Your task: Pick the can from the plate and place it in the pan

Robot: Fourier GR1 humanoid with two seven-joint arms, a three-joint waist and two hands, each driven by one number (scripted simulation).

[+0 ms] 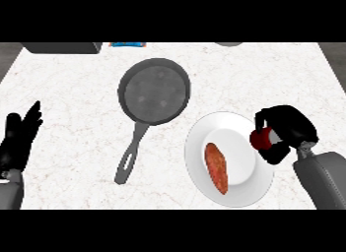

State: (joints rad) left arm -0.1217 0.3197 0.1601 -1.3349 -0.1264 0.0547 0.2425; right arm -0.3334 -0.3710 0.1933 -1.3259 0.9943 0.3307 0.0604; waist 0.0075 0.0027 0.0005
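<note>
White marble with faint reddish veining makes up the counter (66, 113), which fills almost the whole head view; a strip of grey floor shows past its left and right edges. Along the far edge sit a dark grey box-like object (62, 47), a small blue and orange item (128, 45) and the rim of a pale round vessel (230, 44), each cut off by the frame. A grey cast-iron pan (154, 91) lies near the middle, round bowl away from the robot, long handle running toward the lower left. Right of it rests a white plate (237, 194) carrying a reddish-orange oblong piece of food (218, 168). The can (261, 140) is red and small, mostly hidden; it sits at the plate's right rim, wrapped by the curled fingers of the right hand (286, 132), which clasps it. The left hand (15, 142) rests at the left edge, fingers straight and upward, holding nothing, well apart from the pan.
</note>
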